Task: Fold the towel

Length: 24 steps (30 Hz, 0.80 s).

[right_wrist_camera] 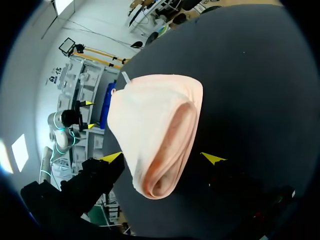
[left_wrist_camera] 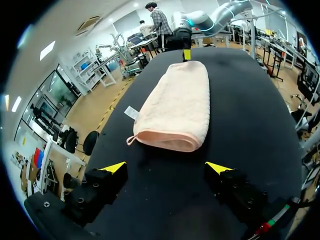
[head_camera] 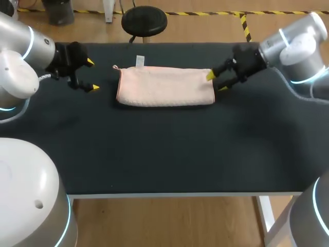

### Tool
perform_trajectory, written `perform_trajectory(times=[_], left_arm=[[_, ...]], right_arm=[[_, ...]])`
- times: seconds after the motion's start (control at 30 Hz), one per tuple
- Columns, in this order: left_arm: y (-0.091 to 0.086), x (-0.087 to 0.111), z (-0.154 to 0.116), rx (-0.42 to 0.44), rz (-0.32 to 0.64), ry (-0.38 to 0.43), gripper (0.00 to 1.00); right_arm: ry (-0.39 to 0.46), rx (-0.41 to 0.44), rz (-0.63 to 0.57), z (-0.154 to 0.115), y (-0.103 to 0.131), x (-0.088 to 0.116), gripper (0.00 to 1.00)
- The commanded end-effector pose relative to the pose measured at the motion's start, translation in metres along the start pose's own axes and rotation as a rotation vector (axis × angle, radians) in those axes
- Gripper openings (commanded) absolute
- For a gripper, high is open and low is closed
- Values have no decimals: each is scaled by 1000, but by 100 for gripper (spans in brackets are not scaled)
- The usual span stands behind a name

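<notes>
Towel (head_camera: pixel 164 86) lies folded in a long band, far-centre on tabletop (head_camera: pixel 180 149); left hand (head_camera: pixel 93 75) released near its left end, right hand (head_camera: pixel 216 82) released astride its right end; I judge it light, limp and grippy, so pinch all layers at an end's corners.

pale pink towel (head_camera: pixel 164 86) with white tag (head_camera: pixel 140 61), black table (head_camera: pixel 169 154), yellow fingertips (head_camera: pixel 94 88)

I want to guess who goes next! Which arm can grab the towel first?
Probably the right: the right gripper is open around the towel's end; the left gripper sits apart from it.
</notes>
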<state>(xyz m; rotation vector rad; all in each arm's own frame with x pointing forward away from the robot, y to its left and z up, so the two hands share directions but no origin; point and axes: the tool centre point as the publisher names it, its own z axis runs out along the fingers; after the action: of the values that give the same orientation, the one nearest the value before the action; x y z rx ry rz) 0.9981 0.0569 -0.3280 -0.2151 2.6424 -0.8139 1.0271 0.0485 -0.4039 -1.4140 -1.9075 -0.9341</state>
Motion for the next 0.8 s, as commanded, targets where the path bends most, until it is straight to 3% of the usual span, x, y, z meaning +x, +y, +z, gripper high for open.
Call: perform_trajectory(times=[0.03, 0.8], left_arm=[[2, 0, 0, 7, 3, 1, 100], [2, 0, 0, 7, 3, 1, 100]], right_arm=[[9, 8, -3, 4, 4, -4, 100], [35, 10, -20, 23, 9, 5, 100]])
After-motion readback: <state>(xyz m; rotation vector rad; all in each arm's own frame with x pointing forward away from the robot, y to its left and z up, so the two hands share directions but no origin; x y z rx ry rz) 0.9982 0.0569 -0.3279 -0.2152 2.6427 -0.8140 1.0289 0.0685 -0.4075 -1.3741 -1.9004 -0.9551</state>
